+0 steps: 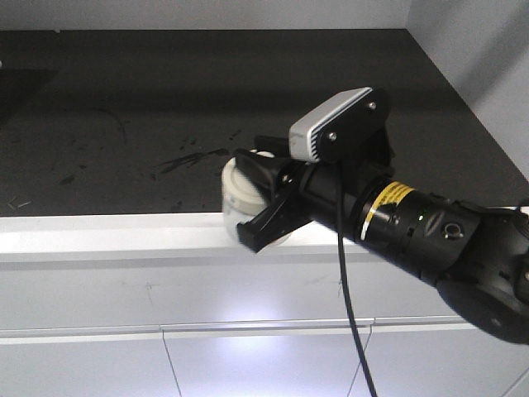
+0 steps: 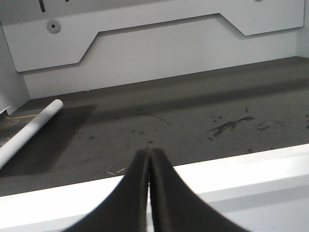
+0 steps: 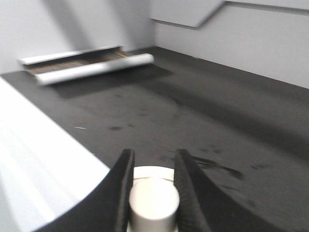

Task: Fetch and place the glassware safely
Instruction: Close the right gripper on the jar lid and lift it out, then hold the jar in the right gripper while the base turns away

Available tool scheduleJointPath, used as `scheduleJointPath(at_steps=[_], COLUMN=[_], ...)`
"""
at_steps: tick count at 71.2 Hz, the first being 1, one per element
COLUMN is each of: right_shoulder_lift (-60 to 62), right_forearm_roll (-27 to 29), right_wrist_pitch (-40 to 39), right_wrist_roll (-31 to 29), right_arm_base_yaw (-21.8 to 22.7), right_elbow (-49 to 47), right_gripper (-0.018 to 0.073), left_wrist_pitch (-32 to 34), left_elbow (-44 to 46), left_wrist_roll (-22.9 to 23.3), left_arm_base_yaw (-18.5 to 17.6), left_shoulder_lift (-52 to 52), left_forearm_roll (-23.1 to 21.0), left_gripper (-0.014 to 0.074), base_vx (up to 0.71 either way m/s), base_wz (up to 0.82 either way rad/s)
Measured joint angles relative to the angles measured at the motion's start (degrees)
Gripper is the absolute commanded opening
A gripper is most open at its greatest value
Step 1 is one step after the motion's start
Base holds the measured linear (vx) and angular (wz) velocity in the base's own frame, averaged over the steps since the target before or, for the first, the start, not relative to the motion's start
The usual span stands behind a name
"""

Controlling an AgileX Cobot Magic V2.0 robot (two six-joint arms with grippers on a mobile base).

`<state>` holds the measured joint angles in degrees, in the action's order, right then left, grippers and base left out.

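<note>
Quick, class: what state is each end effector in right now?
Left end effector: closed, holding nothing.
Right end effector: closed on the jar.

Jar (image 1: 238, 192) at countertop's (image 1: 165, 99) front edge — between right hand's (image 3: 152, 166) fingers, tube (image 3: 96, 67) well left

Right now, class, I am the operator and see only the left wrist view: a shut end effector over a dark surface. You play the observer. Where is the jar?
Observer: The jar shows in the front view at the front edge of the dark surface, where the white ledge begins.
Operator: Is anything on it?
Observer: The right end effector has a finger against each side of the lid's knob.
Operator: Is the lid in place?
Observer: Yes, the white lid shows just under the knob in the right wrist view.
</note>
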<state>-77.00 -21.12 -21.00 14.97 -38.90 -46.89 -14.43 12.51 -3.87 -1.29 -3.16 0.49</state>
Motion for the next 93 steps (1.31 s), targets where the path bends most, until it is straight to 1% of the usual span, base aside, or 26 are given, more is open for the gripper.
scheduleJointPath(at_steps=[12, 23, 93], right_shoulder_lift=[2.43, 2.99, 3.23], right_forearm_roll=[0.00, 0.00, 0.00], right_wrist_pitch=[1.41, 2.03, 2.39], right_wrist_roll=[1.89, 2.14, 2.64], right_arm_base_yaw=[-5.62, -8.13, -8.26], right_elbow=[0.00, 0.05, 0.11], right_gripper=[-0.0003, -0.0003, -0.0003], left_wrist_pitch=[0.00, 0.00, 0.00], left_elbow=[0.00, 0.00, 0.00], left_wrist_roll=[0.00, 0.00, 0.00], left_arm_base_yaw=[0.00, 0.00, 0.00], left_shoulder_lift=[0.00, 0.00, 0.00], left_forearm_roll=[0.00, 0.00, 0.00], left_gripper=[-0.0007, -0.0007, -0.0007], base_vx=[0.00, 0.00, 0.00], base_wz=[0.00, 0.00, 0.00])
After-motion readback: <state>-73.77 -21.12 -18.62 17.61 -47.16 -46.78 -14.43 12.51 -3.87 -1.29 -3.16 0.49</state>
